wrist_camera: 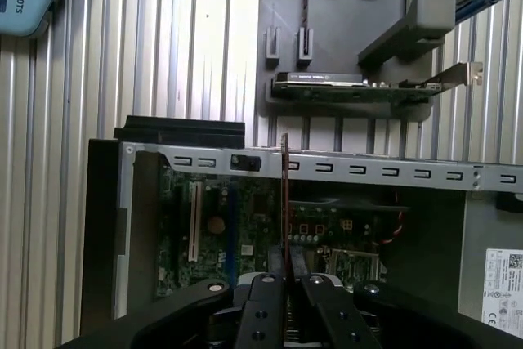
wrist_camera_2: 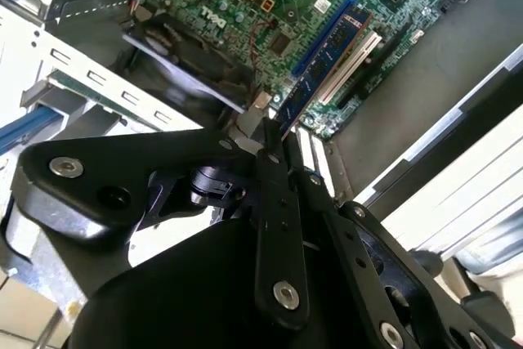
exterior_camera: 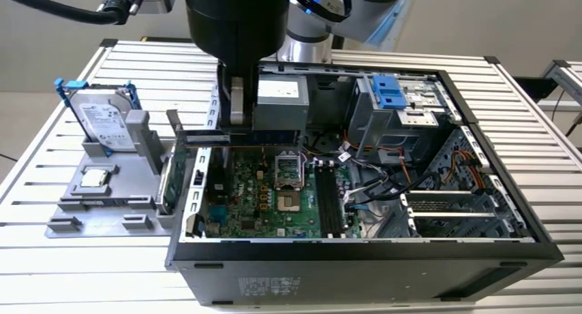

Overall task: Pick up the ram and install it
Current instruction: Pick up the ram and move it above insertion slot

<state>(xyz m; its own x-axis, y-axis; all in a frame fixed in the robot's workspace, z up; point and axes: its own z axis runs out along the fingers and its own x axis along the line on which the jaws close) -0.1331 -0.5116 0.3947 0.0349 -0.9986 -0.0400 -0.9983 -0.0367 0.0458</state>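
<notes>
Now the gripper (wrist_camera: 284, 274) has its jaws pinched narrow on the ram (wrist_camera_2: 327, 59), holding the thin stick edge-on above the motherboard (exterior_camera: 264, 191) inside the open computer case (exterior_camera: 364, 256).

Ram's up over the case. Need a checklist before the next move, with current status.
1. Grip: gripper shut on ram. Ok.
2. Ram clear of motherboard: held above it, apparently touching nothing. Ok.
3. Ram over the slots: not ok. In the exterior view it hangs near that view's left wall of the case, and the slots lie further to the right.
4. Slots empty: ok, as far as the exterior view shows.
5. Slot latches open: cannot tell.
</notes>
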